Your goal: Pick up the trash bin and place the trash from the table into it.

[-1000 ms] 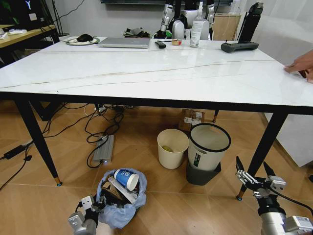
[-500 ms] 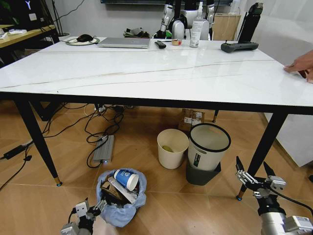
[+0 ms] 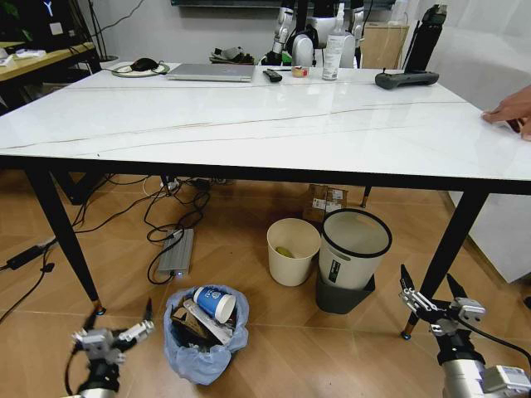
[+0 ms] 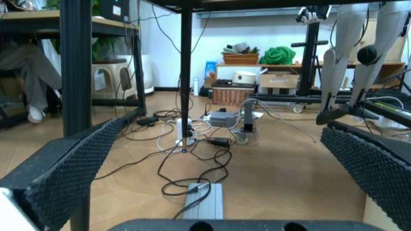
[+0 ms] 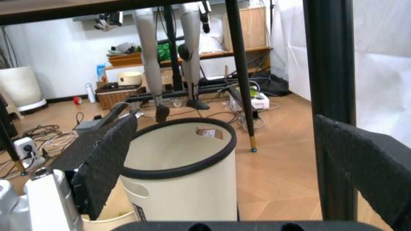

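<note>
Hand [image 3: 510, 111] cut by frame edge

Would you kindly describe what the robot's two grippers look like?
Both are silver-grey metal. The left gripper has thin black-tipped fingers with black knurled pads. The right gripper matches it, on a ribbed cylindrical wrist with a black cable.

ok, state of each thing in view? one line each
trash bin: upright on the floor, blue bag open, not held
trash: paper cup, cardboard and wrappers inside the bin
left claw: open, low beside the bin, apart from it
right claw: open, low near the table leg, holding nothing
table: no litter on its top
cream bin: upright, nearly empty
grey bin: upright, open
laptop: lid shut
</note>
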